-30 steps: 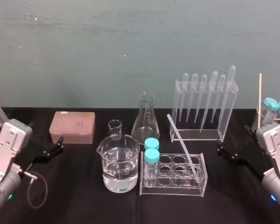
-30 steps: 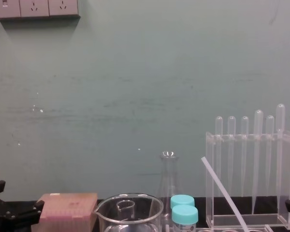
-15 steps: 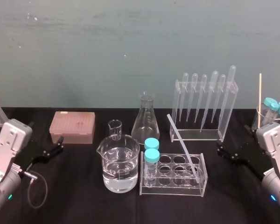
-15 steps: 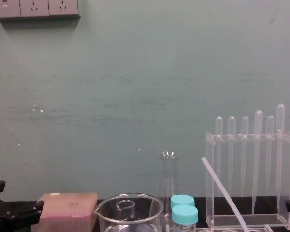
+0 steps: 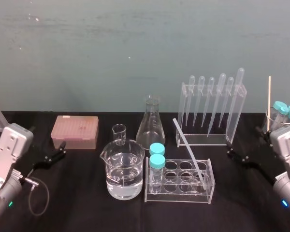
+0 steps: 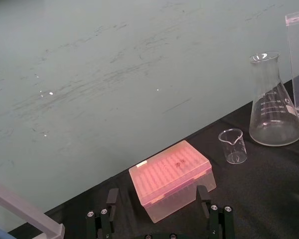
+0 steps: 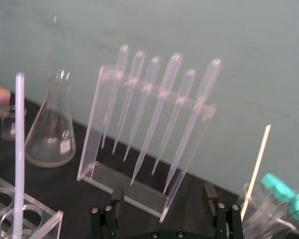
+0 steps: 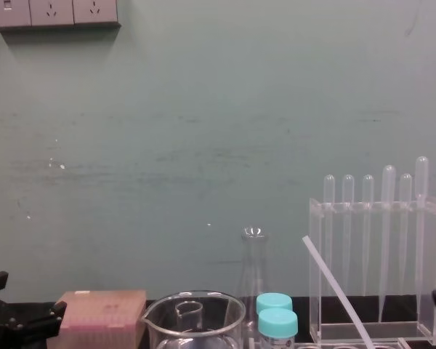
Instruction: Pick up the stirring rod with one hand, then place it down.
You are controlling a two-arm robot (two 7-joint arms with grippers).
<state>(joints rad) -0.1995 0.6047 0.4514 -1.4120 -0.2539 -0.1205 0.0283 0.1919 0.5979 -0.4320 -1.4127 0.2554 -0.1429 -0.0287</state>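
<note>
The long, thin, whitish-translucent stirring rod (image 5: 188,150) leans in the low clear plastic tube rack (image 5: 176,195) at the middle of the black table (image 5: 87,212). Its foot is at the rack's right end and its top is tilted back and to the left. Which hole holds it is hard to make out through the clear plastic. Nothing grips it.

The chest view cuts the rod's foot off at the bottom edge, while the head view shows its whole length. In the right wrist view it stands as a pale blurred bar at one side.

The left gripper (image 5: 63,148) sits low at the table's left side, well apart from the rod. The left wrist view shows its fingers spread wide, with a pink rectangular tip box (image 6: 172,174) beyond them. The right gripper (image 5: 242,140) sits at the table's right side, also well apart from the rod. Its fingers are likewise wide, facing a tall clear rack of bulb-topped pipettes (image 5: 203,140). In the chest view both grippers are cut down to dark tips at the lower corners.
</note>
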